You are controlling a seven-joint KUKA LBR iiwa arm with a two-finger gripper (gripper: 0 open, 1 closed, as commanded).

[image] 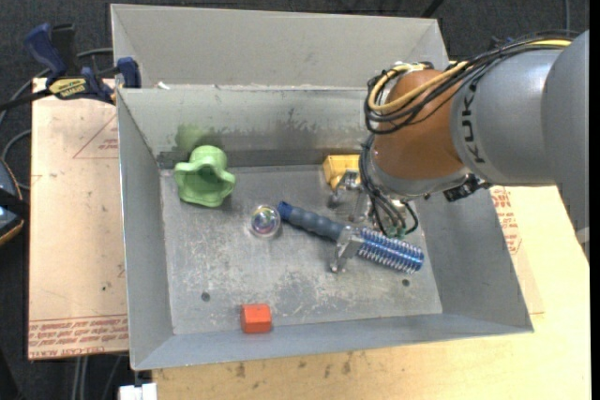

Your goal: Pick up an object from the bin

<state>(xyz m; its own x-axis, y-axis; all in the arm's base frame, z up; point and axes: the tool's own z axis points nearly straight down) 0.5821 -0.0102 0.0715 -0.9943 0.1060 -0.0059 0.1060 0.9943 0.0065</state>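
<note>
- While the gripper [345,248] hung low in the right half of the bin [225,281], it sat right at the blue brush [314,223], about where handle met head.
- How wide the gripper stood could not be told; the orange wrist cover [412,131] hid that.
- The brush looked light and stiff along the handle, probably hard plastic and so a bit slick; the bristles would likely give and slip.
- Best hold, to my eye: across the narrow handle close to the head, never on the bristles.
- Looks: a dark blue rounded handle running up-left, and a brighter blue ribbed bristle head [389,250] at lower right.
- Neighbours: a yellow block [339,170] just behind it by the back wall, a clear shiny ball [265,221] just off the handle's tip, and a green cup-like piece [204,175] and an orange cube [256,318] well apart.
</note>
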